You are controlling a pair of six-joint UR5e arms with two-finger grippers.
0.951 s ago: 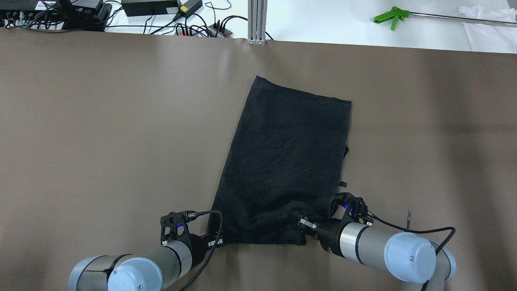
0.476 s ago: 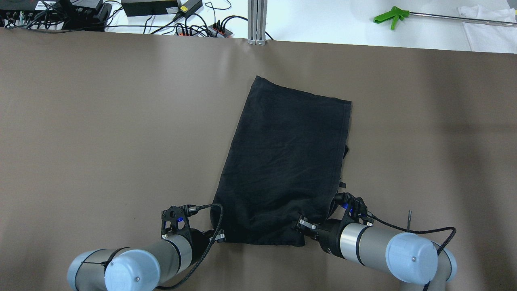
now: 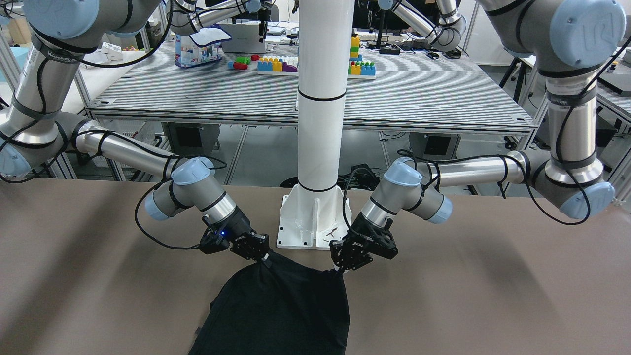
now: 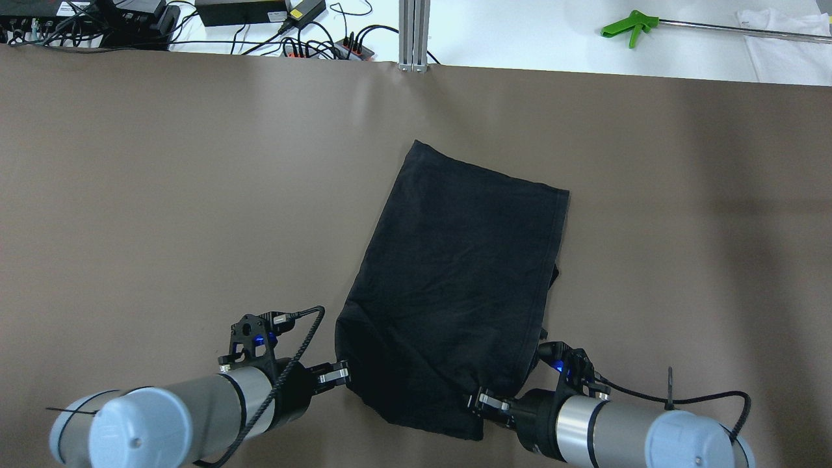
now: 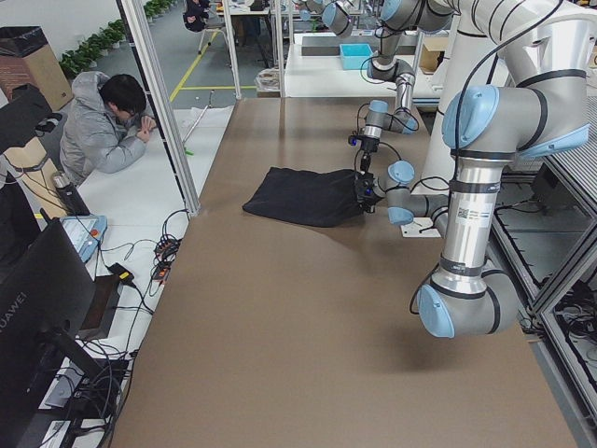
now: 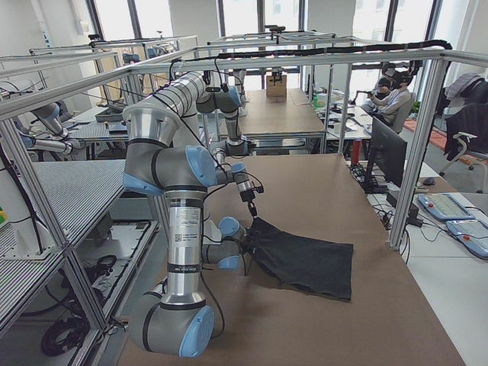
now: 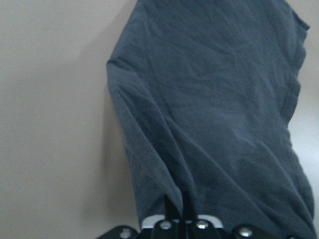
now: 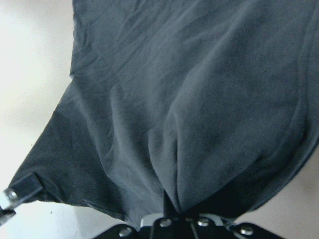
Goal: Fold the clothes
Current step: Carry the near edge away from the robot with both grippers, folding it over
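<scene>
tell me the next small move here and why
Probably lift both near corners a little higher together, ready to carry them toward the far hem. The left gripper and right gripper are each shut on a near corner of the black garment, raised well off the table, while the rest lies flat.

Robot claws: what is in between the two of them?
The black garment: its near edge spans between the left gripper and right gripper, clearest in the overhead view.

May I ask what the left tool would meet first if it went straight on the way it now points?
The garment: the left tool is shut on its near corner, and fabric fills the left wrist view ahead. What lies beyond the cloth I cannot judge; depth is unclear.
</scene>
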